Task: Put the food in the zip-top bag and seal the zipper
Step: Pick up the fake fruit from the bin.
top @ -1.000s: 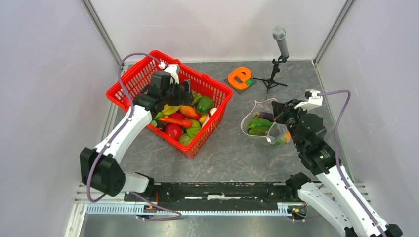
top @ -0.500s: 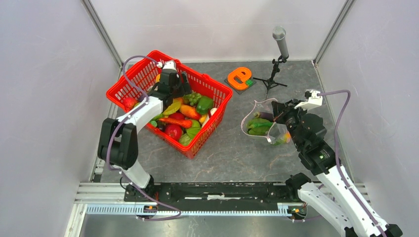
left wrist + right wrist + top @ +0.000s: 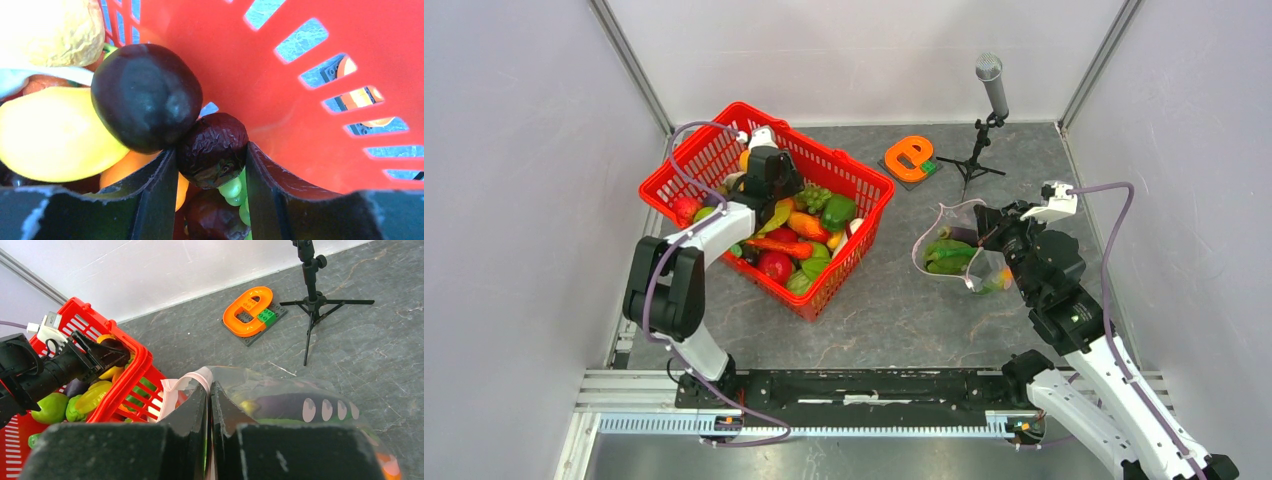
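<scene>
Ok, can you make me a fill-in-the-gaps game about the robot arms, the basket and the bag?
1. The left jaws are down inside the ____ basket, with a wrinkled dark fruit between them.
2. The zip-top bag is held by its edge in the ____ jaws.
3. The microphone stands on the table beside an ____ e-shaped toy.

Missing words: red; right; orange.
</scene>
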`<act>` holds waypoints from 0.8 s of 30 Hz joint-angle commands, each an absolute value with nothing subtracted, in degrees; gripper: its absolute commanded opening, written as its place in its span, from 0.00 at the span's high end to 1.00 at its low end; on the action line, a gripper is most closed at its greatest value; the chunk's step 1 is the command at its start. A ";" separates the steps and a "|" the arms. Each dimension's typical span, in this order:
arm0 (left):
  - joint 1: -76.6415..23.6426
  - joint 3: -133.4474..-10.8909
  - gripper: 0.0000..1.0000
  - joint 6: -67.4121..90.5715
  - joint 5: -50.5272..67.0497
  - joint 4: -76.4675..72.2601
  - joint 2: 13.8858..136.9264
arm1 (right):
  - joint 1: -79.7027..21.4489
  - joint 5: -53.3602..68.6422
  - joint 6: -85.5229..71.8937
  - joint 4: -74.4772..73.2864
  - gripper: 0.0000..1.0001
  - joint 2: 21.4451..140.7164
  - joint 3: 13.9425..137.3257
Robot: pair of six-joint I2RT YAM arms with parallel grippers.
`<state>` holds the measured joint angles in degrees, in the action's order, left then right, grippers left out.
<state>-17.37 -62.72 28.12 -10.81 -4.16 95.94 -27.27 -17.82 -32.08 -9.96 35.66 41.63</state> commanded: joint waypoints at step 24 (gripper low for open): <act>-38.12 -55.42 0.75 25.31 16.66 -10.76 62.91 | -27.17 -15.86 -33.67 -5.69 0.90 36.76 41.36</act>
